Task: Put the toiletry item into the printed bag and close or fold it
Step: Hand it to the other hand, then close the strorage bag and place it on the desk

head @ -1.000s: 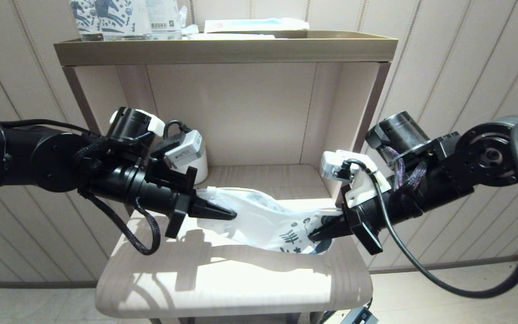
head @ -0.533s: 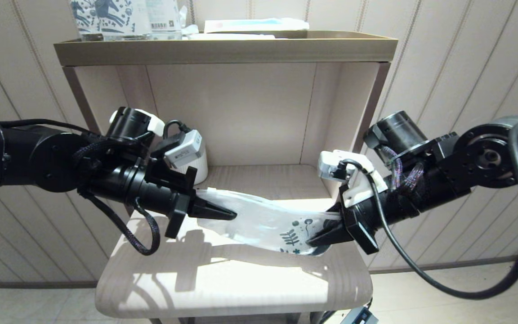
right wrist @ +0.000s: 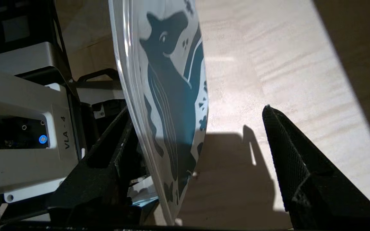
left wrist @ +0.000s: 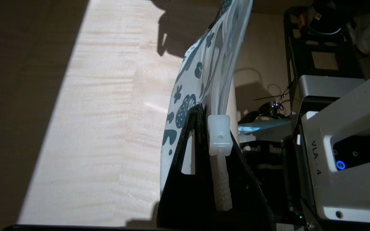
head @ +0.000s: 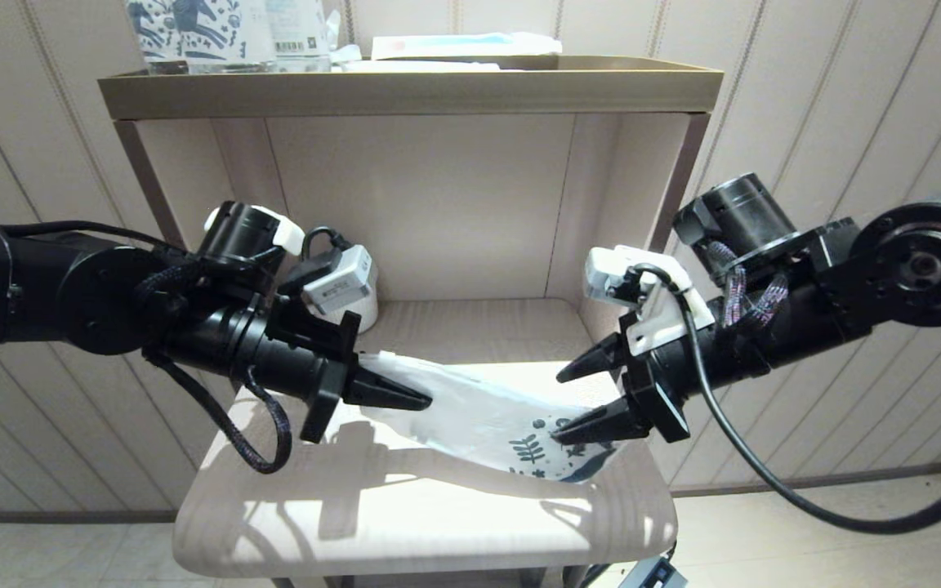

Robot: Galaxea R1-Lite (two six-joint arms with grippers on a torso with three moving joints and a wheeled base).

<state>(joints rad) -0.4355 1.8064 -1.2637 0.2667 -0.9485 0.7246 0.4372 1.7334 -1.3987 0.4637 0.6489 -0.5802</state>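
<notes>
The printed bag [head: 479, 416] hangs slanted over the shelf board [head: 405, 523], and its dark-blue leaf end [head: 556, 461] is clear of the wood. My left gripper [head: 415, 399] is shut on the plain end, where a translucent white slider [left wrist: 218, 134] sits on the bag's edge beside the black fingers. My right gripper [head: 559, 408] stands open around the printed end. One of its fingers [right wrist: 120, 138] touches the bag [right wrist: 172, 96] and the other finger [right wrist: 287, 150] is well apart. I cannot make out the toiletry item in any view.
A white cup [head: 363, 309] stands at the back left, behind my left wrist. The shelf's side walls [head: 650, 212] stand behind both arms. On the top tray [head: 405, 86] lie horse-printed packs [head: 185, 24] and a flat white-and-blue packet [head: 462, 45].
My right gripper has opened and let go of the printed end, which sank a little but still hangs above the board. The left gripper has dipped a little, still holding the plain end.
</notes>
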